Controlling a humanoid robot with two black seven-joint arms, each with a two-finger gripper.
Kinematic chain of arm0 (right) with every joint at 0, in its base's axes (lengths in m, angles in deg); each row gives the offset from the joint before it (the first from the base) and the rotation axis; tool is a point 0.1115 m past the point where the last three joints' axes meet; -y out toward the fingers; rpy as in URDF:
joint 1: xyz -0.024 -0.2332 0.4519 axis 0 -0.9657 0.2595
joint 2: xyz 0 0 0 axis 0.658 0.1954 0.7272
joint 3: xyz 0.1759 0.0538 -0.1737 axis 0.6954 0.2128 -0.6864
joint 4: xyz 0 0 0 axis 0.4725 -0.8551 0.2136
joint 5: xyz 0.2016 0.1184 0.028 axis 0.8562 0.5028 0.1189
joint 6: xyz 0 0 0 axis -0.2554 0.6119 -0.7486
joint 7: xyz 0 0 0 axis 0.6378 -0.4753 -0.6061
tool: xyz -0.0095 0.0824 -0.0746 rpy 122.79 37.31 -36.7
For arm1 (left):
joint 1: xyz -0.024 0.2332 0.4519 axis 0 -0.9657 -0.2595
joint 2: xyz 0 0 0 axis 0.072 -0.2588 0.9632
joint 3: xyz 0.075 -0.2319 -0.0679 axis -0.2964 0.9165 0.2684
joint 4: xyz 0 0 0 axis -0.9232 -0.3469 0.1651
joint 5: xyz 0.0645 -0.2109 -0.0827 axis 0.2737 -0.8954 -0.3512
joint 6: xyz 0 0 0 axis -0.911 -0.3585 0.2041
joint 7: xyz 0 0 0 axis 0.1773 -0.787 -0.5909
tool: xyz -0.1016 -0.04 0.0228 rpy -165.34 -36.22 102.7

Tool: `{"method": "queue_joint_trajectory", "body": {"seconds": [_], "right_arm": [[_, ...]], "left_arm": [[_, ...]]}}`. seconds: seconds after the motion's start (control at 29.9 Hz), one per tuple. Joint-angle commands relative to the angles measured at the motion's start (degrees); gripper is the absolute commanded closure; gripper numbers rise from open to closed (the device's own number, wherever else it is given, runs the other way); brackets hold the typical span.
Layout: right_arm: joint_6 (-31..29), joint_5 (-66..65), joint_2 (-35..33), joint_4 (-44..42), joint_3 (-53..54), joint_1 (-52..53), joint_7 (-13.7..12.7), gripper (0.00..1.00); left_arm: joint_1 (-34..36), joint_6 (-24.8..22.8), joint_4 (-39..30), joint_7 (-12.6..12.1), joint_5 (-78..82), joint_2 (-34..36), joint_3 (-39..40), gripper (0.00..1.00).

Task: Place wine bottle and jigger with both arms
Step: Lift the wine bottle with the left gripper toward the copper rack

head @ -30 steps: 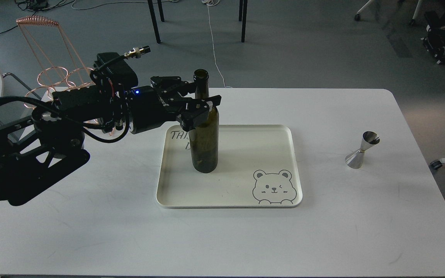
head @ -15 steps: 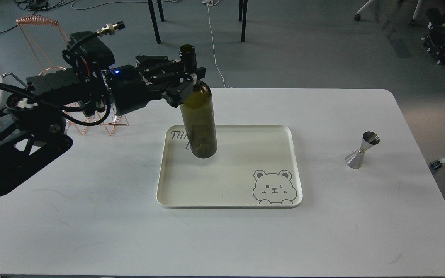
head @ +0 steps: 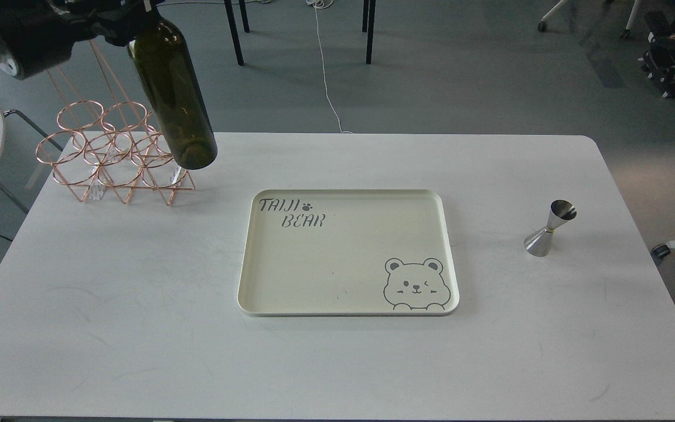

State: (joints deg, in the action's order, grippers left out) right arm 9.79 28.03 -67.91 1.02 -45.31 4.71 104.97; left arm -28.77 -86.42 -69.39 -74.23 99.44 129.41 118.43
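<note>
One wine bottle (head: pixel 172 94) tilted beneath left tool (head: pixel 132 14)

Count: 1 wine bottle (head: pixel 174 94), dark green, no label. 1 jigger (head: pixel 549 228), steel, double-cone. 1 tray (head: pixel 343 308), cream, with 1 bear drawing (head: pixel 414 284) and 1 "TAIJI BEAR" print (head: pixel 294 213) plus 1 small paw mark beside the text. 1 copper wire rack (head: pixel 116 158); 5 rings clearly countable, more may sit behind the bottle, can't tell. 1 white bench (head: pixel 138 328). 1 arm (head: pixel 27 32) partly in frame at top left. At least 3 dark chair or table legs (head: pixel 367 32) on the floor beyond the bench.
</note>
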Motion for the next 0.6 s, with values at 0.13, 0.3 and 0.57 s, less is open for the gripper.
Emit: {"method": "queue_joint_trajectory", "body": {"seconds": [0.13,0.3,0.57], "right_arm": [[-0.1,0.0,-0.3,-0.1,0.0,0.0,0.0,0.04],[-0.1,0.0,-0.1,0.0,0.0,-0.1,0.0,0.04],[-0.1,0.0,-0.3,0.0,-0.1,-0.3,0.0,0.04]], "left_arm": [[1.8,0.7,10.9,2.8,1.2,-2.5,-3.0,0.88],[2.1,2.7,15.5,3.0,1.2,-5.1,-3.9,0.89],[2.3,4.9,18.2,3.0,1.2,-6.3,-4.7,0.89]]}}
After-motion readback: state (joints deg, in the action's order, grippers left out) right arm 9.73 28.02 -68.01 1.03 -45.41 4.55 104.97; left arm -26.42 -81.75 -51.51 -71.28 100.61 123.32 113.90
